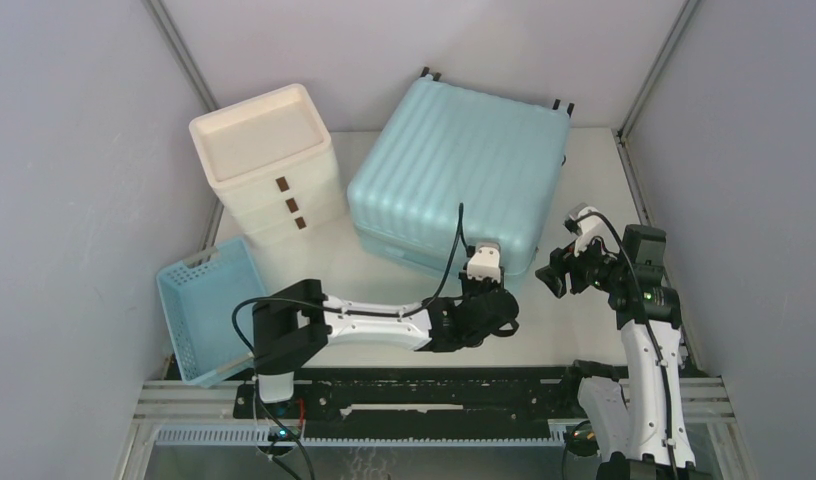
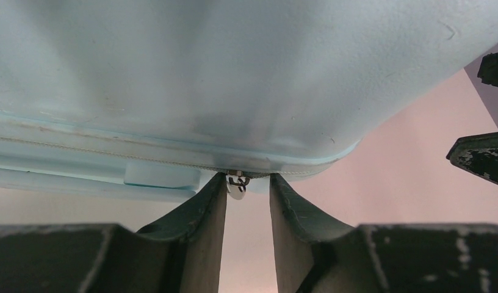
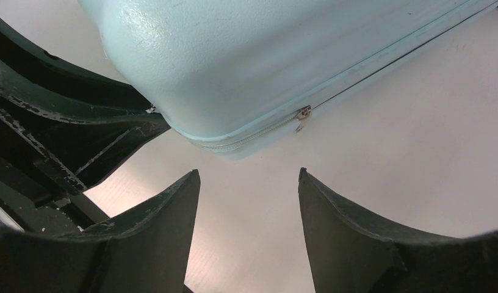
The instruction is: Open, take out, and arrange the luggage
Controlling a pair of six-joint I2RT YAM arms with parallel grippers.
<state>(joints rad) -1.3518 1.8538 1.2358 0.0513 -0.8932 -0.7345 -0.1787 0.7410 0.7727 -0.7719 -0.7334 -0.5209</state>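
The luggage (image 1: 454,165) lies flat and closed on the desk (image 1: 594,180), with the drawer unit (image 1: 269,170) just left of it. At its near right corner the left hand (image 2: 248,182) is released, its 2 fingers flanking the zipper pull (image 2: 237,185). The right hand (image 3: 248,173) hovers beside that corner, also released.

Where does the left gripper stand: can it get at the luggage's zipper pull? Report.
Probably yes. The left gripper is at the luggage seam, its fingers either side of the zipper pull, nothing between.

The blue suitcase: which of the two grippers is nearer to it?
Left. The left gripper has its fingertips at the zipper seam of the suitcase; the right gripper hovers open off the near corner, clear of it.
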